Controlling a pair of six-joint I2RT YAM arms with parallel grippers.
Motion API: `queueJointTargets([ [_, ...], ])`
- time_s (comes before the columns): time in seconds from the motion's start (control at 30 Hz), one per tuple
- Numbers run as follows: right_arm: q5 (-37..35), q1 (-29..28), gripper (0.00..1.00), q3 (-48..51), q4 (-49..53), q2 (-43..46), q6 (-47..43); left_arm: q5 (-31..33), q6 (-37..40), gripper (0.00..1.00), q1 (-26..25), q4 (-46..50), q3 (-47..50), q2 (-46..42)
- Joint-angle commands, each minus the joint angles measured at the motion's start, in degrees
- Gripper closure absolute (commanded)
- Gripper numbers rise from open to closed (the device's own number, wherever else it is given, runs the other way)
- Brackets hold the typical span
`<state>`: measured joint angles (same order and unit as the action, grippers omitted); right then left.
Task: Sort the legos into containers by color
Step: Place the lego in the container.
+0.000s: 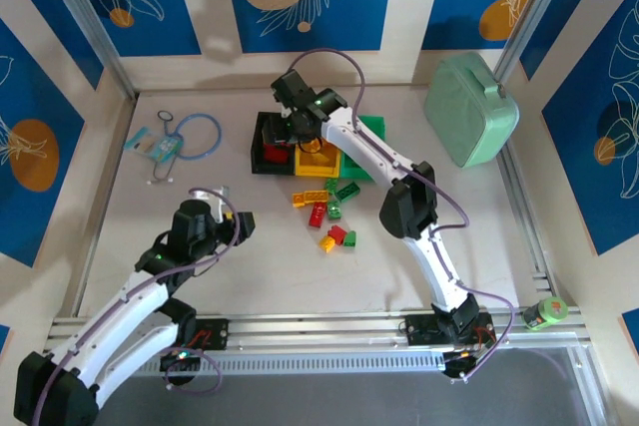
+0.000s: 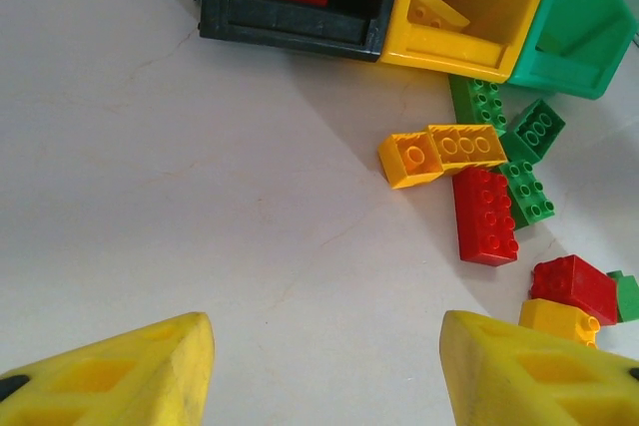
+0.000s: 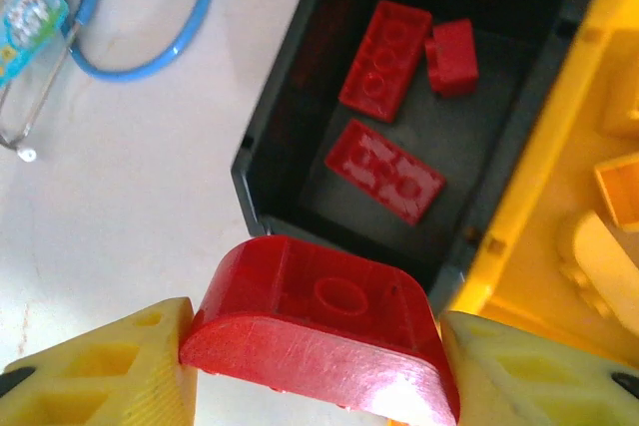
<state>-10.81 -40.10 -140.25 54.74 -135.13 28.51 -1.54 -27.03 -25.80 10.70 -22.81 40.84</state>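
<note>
My right tool [image 3: 315, 361] clenches a red lego [image 3: 319, 311] over the black container [image 3: 262, 172]. This is the drop-off step, I judge: release now. My left tool [image 2: 324, 371] hangs released and empty near the loose legos [image 2: 486, 216].

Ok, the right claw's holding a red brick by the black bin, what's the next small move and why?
Probably open the right claw now and let the red brick drop into the black bin. In the wrist view the brick hangs over the bin's opening, and three red pieces lie inside, so it looks like the matching bin.
</note>
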Motion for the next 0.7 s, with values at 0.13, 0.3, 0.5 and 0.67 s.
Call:
queueJointTargets([
  [0.13,7.21,2.03,0.34,-10.8,0.17,-7.78,1.47,-1.24,-2.33,0.4,-1.82,1.08,1.19,-1.04],
  [0.3,6.52,2.76,0.03,-12.1,0.43,-7.41,2.73,-0.24,-1.89,0.4,-3.08,1.43,0.33,-0.02],
  [0.5,5.02,2.15,0.02,-5.1,0.35,-1.39,0.44,1.47,-1.89,0.4,-6.19,-0.38,-1.06,4.26],
  [0.67,1.47,1.26,0.02,9.39,-3.6,8.36,-0.99,2.34,-1.37,0.39,-8.27,-1.66,-2.65,8.09],
])
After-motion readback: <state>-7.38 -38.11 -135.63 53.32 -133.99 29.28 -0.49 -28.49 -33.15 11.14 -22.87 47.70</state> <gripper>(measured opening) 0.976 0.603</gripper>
